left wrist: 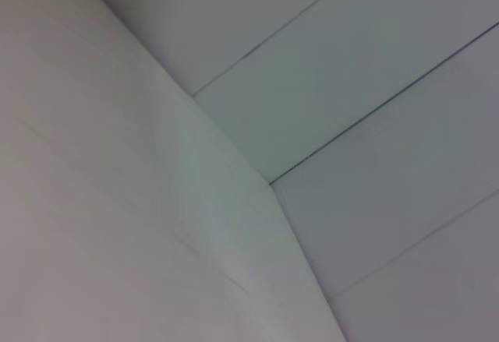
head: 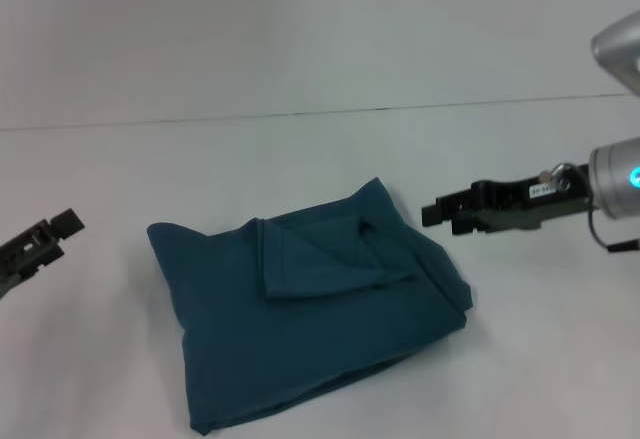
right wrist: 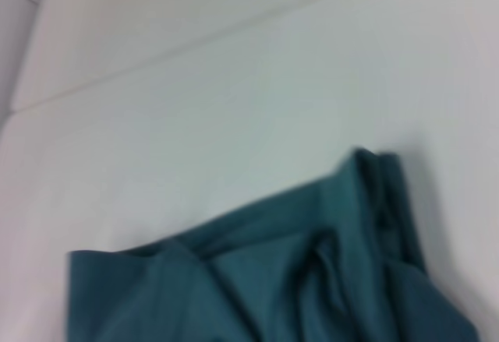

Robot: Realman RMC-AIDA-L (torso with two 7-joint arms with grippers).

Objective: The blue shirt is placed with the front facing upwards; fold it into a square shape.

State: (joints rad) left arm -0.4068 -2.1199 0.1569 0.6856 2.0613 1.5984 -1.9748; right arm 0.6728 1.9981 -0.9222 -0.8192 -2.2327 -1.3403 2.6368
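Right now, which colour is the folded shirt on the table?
The shirt is dark teal-blue, plain on the visible side. The head view shows it best.

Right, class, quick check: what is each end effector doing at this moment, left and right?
Left end effector: off to the shirt's left, holding nothing; open or closed cannot be told.
Right end effector: beside the blue shirt, holding nothing; open or closed cannot be told.

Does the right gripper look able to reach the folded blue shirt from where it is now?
Probably yes. The right gripper sits just off the blue shirt, by its far right corner, and only bare table lies between them. The left gripper is well clear.
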